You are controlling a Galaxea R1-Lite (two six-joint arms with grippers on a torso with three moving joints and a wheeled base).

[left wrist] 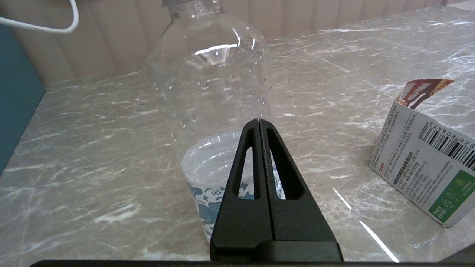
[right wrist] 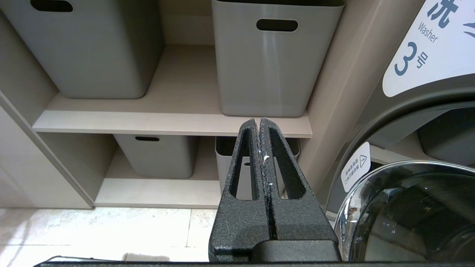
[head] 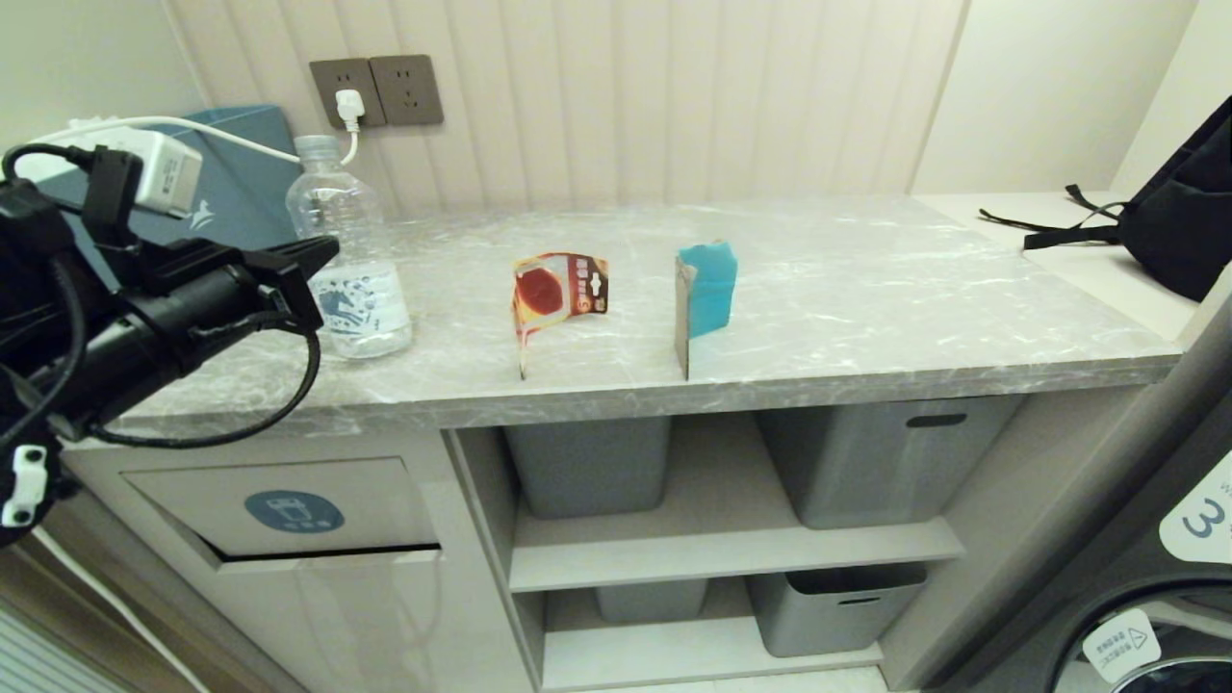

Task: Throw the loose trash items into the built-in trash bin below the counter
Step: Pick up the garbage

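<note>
With its fingers pressed together and nothing between them, the left gripper (head: 322,252) is held level above the tabletop (head: 866,289), its tips directly in front of the clear plastic water bottle (head: 351,260). In the left wrist view the closed tips (left wrist: 259,124) overlap the bottle (left wrist: 211,81) at mid-height; actual contact cannot be confirmed. The bottle stands upright near the left end of the tabletop, just in front of a large blue-grey box (head: 241,183).

To the bottle's right, the bent red-orange blister card (head: 558,294) stands on its edge. Further right, apart from the card, the folded teal-and-brown cardboard piece (head: 705,294) also stands upright. A black backpack (head: 1174,221) rests at the far right.

Below the tabletop's left end, the built-in trash bin flap (head: 289,510) carries a round blue sticker, with a dark gap along its lower edge. Grey storage bins (head: 866,472) occupy the shelves to its right.

The right gripper (right wrist: 259,126) is parked low, fingers together, facing those shelves beside a washer (right wrist: 426,148).
</note>
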